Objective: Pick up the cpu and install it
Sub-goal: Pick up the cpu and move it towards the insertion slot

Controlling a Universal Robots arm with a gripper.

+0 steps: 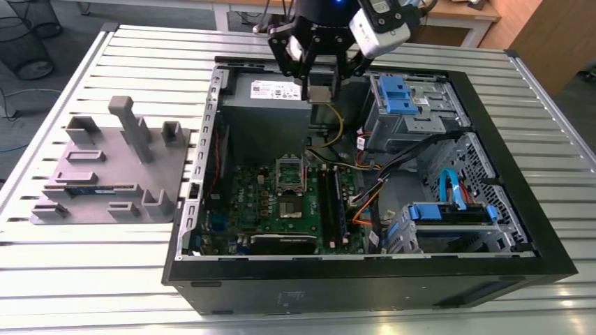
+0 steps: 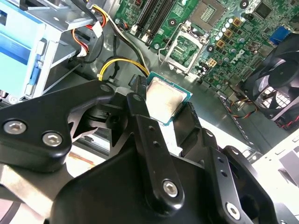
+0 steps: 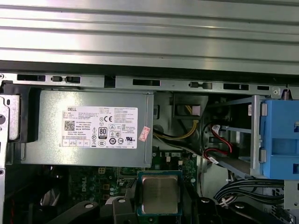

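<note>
The cpu (image 1: 319, 95), a small square chip with a silver top, hangs in the air over the open computer case. My gripper (image 1: 319, 88) is shut on it, with a black finger on each of two opposite edges. In both wrist views the cpu (image 2: 164, 100) (image 3: 160, 194) sits flat between the black fingers (image 2: 140, 116). The metal socket frame (image 1: 290, 183) stands open on the green motherboard, lower and nearer in the exterior view than the gripper. The same socket (image 2: 187, 49) lies beyond the held chip in the second wrist view.
The grey power supply (image 3: 93, 128) lies under the gripper, with yellow and black cables beside it. Blue drive bays (image 1: 403, 94) fill the case's right side in the exterior view. On the exterior view's left, a grey parts fixture (image 1: 102, 167) holds a green memory stick (image 1: 88, 188).
</note>
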